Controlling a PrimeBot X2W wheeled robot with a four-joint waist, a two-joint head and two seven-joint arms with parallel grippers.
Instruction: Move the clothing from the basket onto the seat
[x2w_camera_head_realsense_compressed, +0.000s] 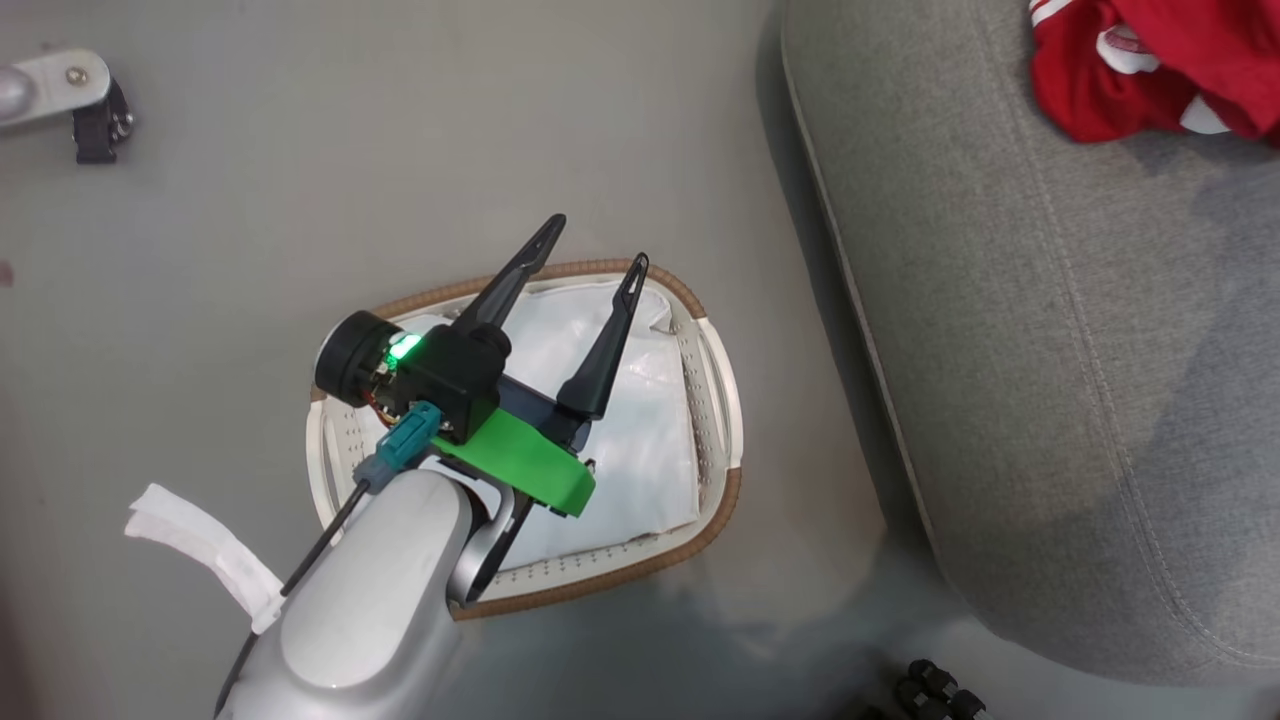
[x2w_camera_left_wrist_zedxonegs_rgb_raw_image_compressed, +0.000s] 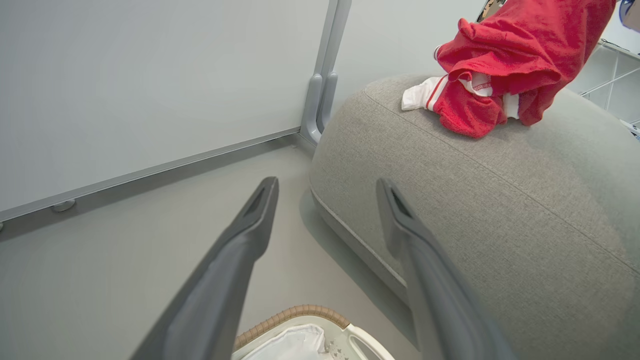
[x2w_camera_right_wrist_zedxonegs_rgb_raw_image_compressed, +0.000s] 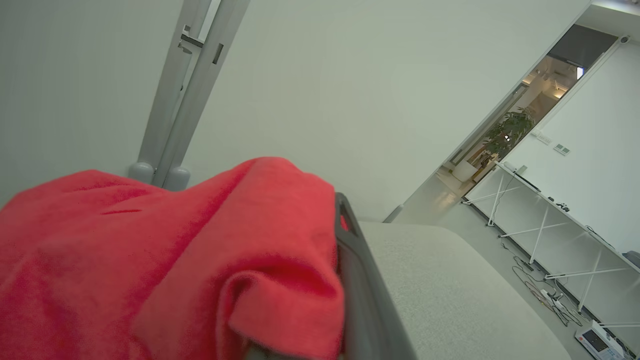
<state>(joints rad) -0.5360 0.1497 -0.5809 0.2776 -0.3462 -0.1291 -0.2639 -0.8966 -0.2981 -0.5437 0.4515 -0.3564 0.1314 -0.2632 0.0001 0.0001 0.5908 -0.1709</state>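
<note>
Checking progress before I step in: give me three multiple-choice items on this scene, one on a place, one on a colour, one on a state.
1. Where is the clothing? A in the basket; B on the seat; C on the floor.
2. What colour is the basket's rim? A blue; B brown; C black.
3. How is the left hand? A shut on the liner; B shut on the clothing; C open.

Key: 1 B, the red fabric rests on the grey cushion. 2 B, a brown woven band rings the white plastic. 3 C, its fingers stand apart over the basket, holding nothing.
</note>
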